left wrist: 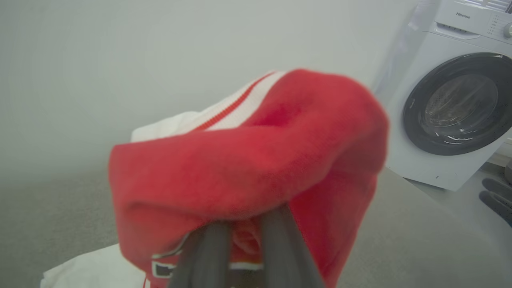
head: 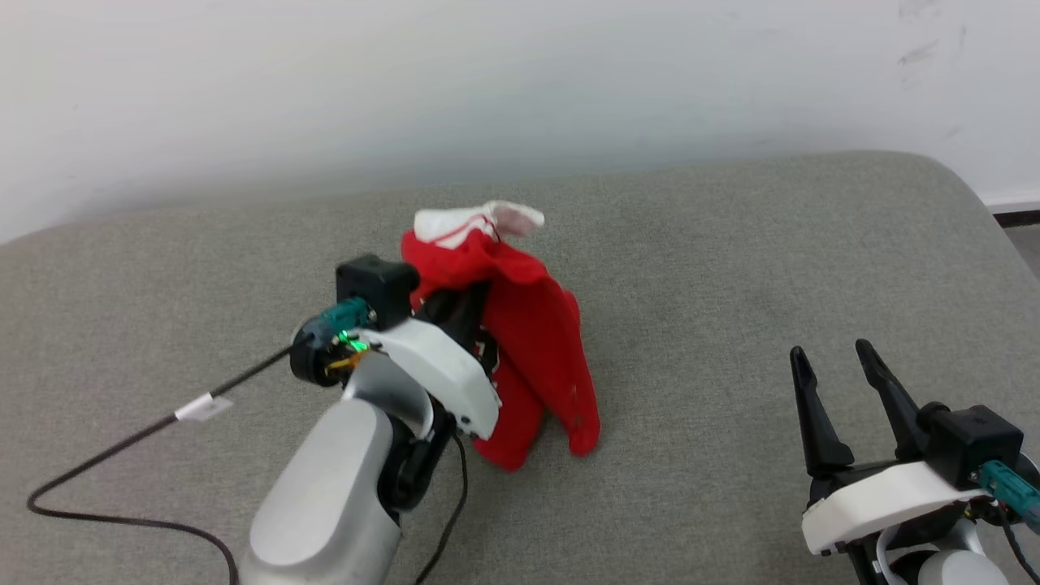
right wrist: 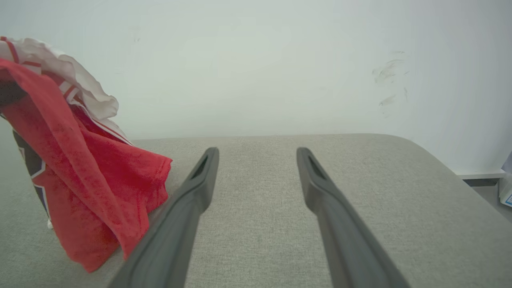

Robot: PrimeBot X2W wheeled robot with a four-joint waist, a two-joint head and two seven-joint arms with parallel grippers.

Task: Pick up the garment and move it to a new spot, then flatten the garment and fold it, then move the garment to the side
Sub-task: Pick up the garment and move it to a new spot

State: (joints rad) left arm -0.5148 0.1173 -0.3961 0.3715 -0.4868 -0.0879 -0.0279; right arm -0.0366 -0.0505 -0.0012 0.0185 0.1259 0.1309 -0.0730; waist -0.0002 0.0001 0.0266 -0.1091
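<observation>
Red cloth bunches over the left gripper [left wrist: 246, 226], whose two dark fingers stand close together, pinched on a fold near the top of the jersey [head: 540, 341]. Held from that single point, the jersey hangs in a crumpled drape above the middle of the grey cushion [head: 715, 268]. Its white striped trim is at the top and the lettered front is tucked inward. I cannot tell whether its lowest folds brush the cushion. This looks like the carry to a new spot, with flattening and folding not yet begun. The right gripper [head: 830, 353] sits well apart at the near right, fingers spread wide and empty. It is likely parked clear so the cloth can swing past, and ready to take a second corner once the jersey is laid down. A washing machine [left wrist: 452, 108] stands beyond the cushion.
</observation>
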